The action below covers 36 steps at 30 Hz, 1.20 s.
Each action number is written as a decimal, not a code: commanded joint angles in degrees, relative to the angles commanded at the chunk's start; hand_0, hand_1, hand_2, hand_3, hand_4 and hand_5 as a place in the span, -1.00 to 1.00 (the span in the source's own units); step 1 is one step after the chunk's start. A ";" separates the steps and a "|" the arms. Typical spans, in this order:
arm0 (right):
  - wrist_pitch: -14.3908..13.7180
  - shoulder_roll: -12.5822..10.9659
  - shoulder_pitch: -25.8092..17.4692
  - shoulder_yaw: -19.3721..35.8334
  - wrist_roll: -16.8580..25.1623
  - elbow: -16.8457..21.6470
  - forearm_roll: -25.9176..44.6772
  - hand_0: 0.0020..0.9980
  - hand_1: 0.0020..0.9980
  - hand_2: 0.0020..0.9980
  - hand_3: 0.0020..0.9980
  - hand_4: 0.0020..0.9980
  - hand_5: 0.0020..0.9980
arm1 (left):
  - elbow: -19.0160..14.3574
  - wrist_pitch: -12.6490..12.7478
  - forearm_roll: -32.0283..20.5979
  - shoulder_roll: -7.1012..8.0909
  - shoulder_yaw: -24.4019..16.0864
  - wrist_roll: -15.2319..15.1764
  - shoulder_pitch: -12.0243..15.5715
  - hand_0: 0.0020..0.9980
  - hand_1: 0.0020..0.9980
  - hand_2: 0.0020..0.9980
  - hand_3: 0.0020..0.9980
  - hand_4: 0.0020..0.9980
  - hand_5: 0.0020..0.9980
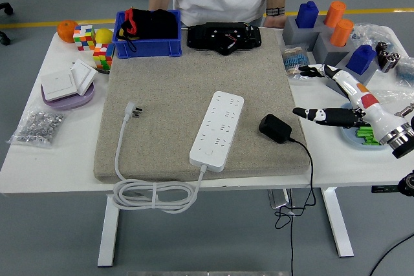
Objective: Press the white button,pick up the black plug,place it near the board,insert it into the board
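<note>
The white power strip (217, 130) lies slantwise on the grey mat (168, 82), its white button (209, 154) at the near end. Its own white plug (134, 110) rests on the mat to the left, at the end of a coiled cord. The black plug (275, 128) lies on the mat's right edge, with its black cable hanging over the table front. My right hand (323, 92) hovers right of the black plug with its fingers spread, holding nothing and a short gap away from it. The left arm is out of sight.
A person stands at the far side with a hand (275, 19) on the table edge. At the back stand a blue bin (147, 42) and a black device (224, 34). Grey blocks (317, 27) with coloured pegs, bags and a blue dish (362, 137) crowd the right. Cubes (100, 56), wall switches (68, 79) and screws (37, 125) lie left.
</note>
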 joint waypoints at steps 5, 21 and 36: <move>0.67 -0.44 -1.68 0.66 -0.58 2.21 -0.82 0.68 0.55 0.52 0.62 1.00 -0.08 | 0.00 -0.06 -0.14 -0.30 0.09 0.00 -0.04 0.48 0.44 0.39 0.53 0.38 -0.42; 7.55 -1.85 -4.99 -0.52 -4.44 14.66 6.75 0.12 0.02 -0.07 0.46 0.85 -0.66 | 0.00 -0.08 0.12 -0.50 -0.24 0.00 -0.31 0.48 0.44 0.39 0.53 0.38 -0.42; 9.08 2.24 3.40 -14.51 -6.33 5.20 1.65 -1.00 -1.00 -0.89 0.30 -0.53 -1.00 | 0.00 -0.04 -0.72 -0.48 0.66 -0.37 -0.64 0.48 0.44 0.39 0.53 0.38 -0.42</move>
